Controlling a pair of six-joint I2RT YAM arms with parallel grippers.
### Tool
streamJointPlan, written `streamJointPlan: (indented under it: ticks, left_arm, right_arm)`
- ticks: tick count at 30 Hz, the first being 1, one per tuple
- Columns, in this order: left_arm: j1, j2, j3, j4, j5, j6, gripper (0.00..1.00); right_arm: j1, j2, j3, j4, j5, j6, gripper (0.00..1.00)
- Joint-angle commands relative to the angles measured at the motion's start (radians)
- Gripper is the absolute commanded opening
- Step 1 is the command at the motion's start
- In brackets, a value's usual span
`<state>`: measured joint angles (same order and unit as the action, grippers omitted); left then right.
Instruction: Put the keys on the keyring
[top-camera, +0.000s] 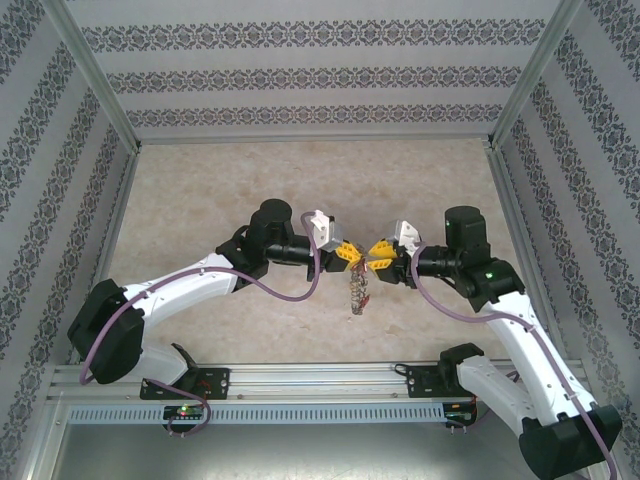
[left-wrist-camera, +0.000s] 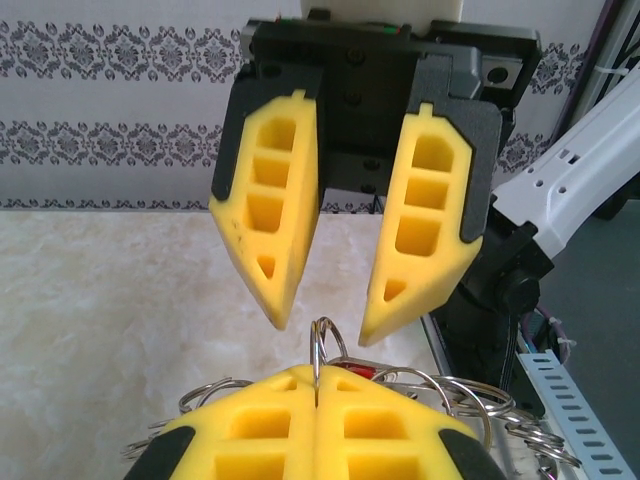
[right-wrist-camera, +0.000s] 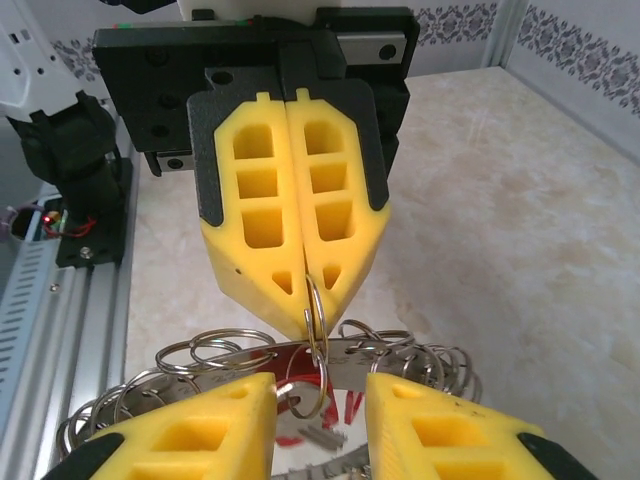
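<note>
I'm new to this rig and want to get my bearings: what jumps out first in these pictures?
Above the middle of the marbled table, the left gripper and the right gripper meet nose to nose. The left's yellow fingers are shut on one upright loop of the keyring, whose silver rings bunch beneath. The right's fingers stand apart.

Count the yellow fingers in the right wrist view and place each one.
4. Two of the left gripper, pressed together at top centre, pinching a loop of the keyring. Two of the right gripper, apart at the bottom edge, flanking that loop. None seems hidden.
</note>
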<state>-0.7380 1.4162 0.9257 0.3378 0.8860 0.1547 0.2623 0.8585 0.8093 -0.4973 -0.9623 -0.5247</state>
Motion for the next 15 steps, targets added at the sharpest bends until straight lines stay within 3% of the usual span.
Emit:
streamJointPlan:
  ticks: [1,3,8,15]
  left_arm:
    - [0.007,-0.039,-0.008,0.107,0.042,-0.017,0.0]
    - [0.008,-0.042,-0.011,0.109,0.043,-0.01,0.0]
    - [0.008,-0.046,-0.022,0.127,0.051,0.004,0.0]
    - [0.008,-0.069,-0.049,0.17,0.037,0.064,0.0]
  right_arm:
    - [-0.018,0.028,0.002,-0.016,-0.091,0.048,0.29]
    - [-0.024,0.047,0.015,-0.031,-0.12,0.055,0.25]
    - [-0.052,0.095,0.044,-0.073,-0.177,0.068,0.0]
    - [-0.083,0.198,0.053,-0.108,-0.371,0.183,0.0]
